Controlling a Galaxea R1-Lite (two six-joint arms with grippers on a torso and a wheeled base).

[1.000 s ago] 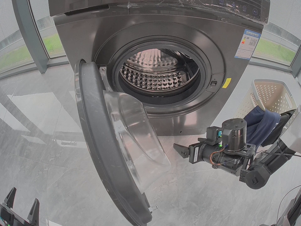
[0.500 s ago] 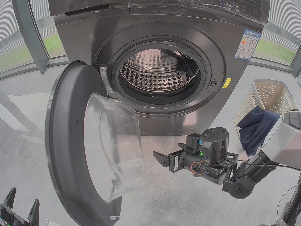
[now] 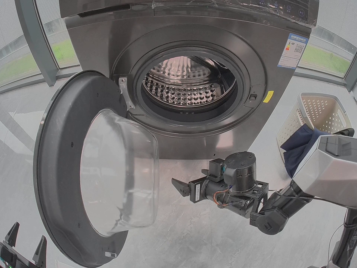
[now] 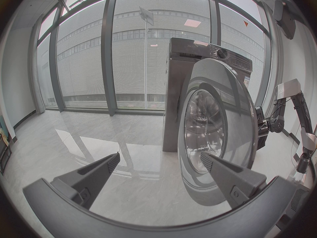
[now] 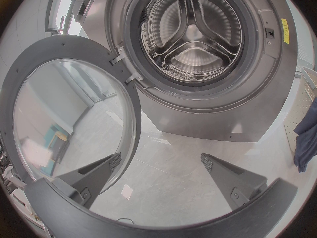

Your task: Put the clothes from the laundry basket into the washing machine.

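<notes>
right end effector spread, empty, arm low and level, near the open washing machine door

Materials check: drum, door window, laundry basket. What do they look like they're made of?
Drum: looks like stainless steel, bright and mirror-like, with perforated, embossed walls.
Door window: clear, glossy bowl that shows the floor through it; glass or clear plastic, cannot tell which.
Laundry basket: probably moulded plastic, matt cream, with a regular grid of holes.
</notes>
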